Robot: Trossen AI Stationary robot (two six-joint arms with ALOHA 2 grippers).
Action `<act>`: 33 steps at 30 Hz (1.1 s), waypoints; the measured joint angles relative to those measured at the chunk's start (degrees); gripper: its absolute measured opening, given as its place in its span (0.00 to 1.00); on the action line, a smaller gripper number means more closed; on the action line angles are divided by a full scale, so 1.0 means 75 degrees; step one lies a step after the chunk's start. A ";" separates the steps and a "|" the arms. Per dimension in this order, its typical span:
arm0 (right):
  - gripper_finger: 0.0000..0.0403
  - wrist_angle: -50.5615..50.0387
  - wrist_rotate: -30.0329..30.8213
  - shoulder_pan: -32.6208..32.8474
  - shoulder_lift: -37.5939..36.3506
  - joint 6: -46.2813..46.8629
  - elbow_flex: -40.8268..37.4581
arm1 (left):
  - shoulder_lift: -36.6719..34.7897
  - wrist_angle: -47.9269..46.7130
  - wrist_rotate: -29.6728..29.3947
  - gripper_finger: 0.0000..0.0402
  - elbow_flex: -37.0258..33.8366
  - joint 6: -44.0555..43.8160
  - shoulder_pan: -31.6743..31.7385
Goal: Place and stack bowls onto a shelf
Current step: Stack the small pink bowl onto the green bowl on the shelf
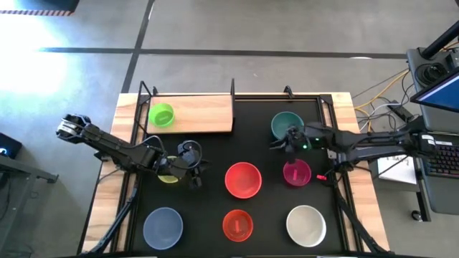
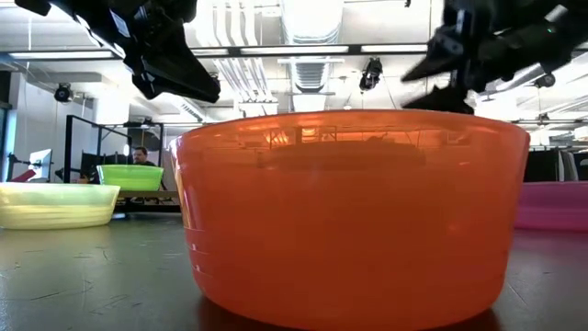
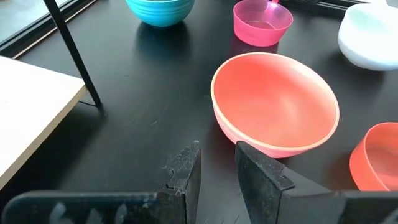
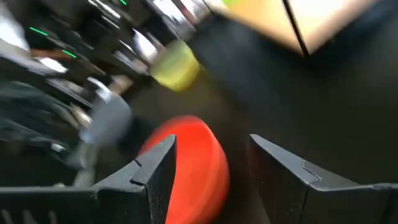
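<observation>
The left gripper [image 1: 192,166] hangs over the black mat [image 1: 215,147] just in front of the shelf [image 1: 204,112], its fingers [image 3: 186,174] a small gap apart with nothing between them. The right gripper [image 1: 290,140] sits off the shelf's far end, beside the teal bowl [image 1: 285,123], jaws spread and empty.

The pale wooden shelf carries only the green bowl [image 1: 161,115]. The red bowl [image 1: 243,180] lies in front of the shelf. The white bowl [image 1: 306,224] and grey-blue bowl [image 1: 163,227] lie farthest from the shelf, with the orange bowl [image 1: 237,225] between them. The yellow bowl [image 1: 169,175] is half hidden under the left arm, near the shelf. The magenta bowl [image 1: 296,173] lies beyond the shelf's far end.
</observation>
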 joint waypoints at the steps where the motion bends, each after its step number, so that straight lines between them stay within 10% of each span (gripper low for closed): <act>1: 0.46 -0.0615 0.0000 0.0000 0.0126 0.0190 0.0252 | 0.0000 -0.0002 0.0000 0.21 0.0000 -0.0006 0.0000; 11: 0.46 -0.5080 -0.0018 0.0637 0.0986 0.1430 0.2243 | 0.0000 -0.0015 0.0003 0.21 0.0000 -0.0017 0.0000; 21: 0.46 -0.5319 0.0008 0.2335 0.1991 0.3899 0.2382 | 0.0000 -0.0053 0.0006 0.21 0.0000 0.0176 0.0000; 33: 0.46 -0.6135 0.0820 0.3036 0.3277 0.3766 0.2896 | 0.0000 -0.0085 0.0006 0.21 0.0000 0.0179 0.0000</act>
